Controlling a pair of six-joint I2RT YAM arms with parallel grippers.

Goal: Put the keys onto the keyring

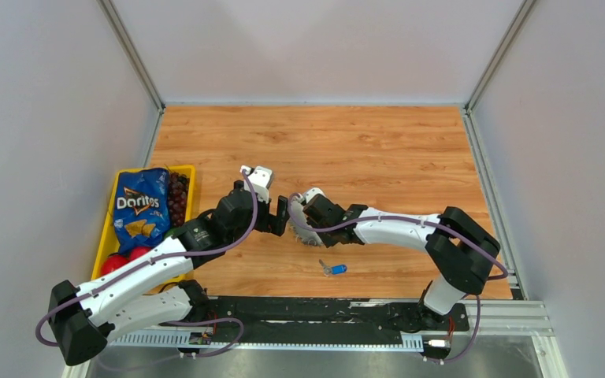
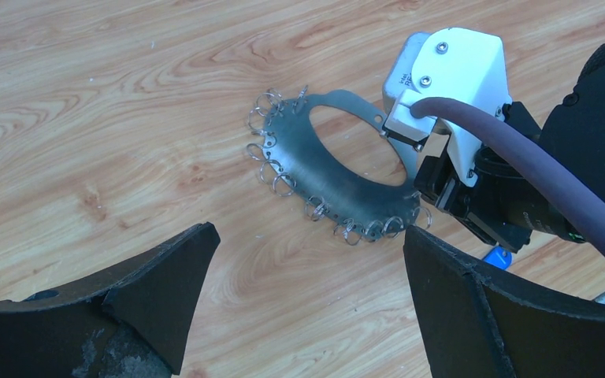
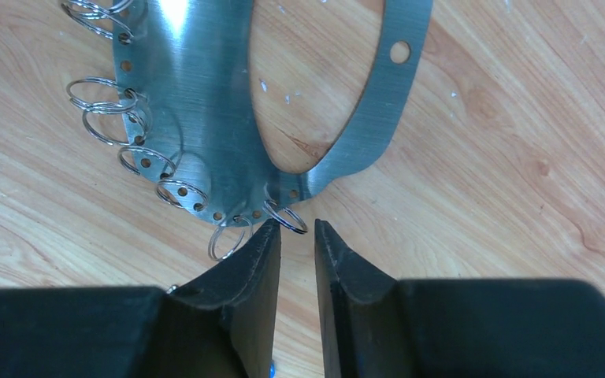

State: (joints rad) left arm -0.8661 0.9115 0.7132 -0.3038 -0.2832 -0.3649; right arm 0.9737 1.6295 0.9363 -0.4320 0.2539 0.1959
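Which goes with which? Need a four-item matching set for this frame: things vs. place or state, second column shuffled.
Things:
1. key
2. keyring
3. left gripper
4. Doritos bag

Place or state:
A. in the yellow bin
B. fingers wide apart
C. lying alone on the table, near the edge on the arms' side
D. rim just at the tips of the right gripper

Pairs: 1-C, 2-D, 3-B, 4-A.

silver keyring [image 2: 315, 173], blue-headed key [image 1: 334, 268], yellow tray [image 1: 181, 167]
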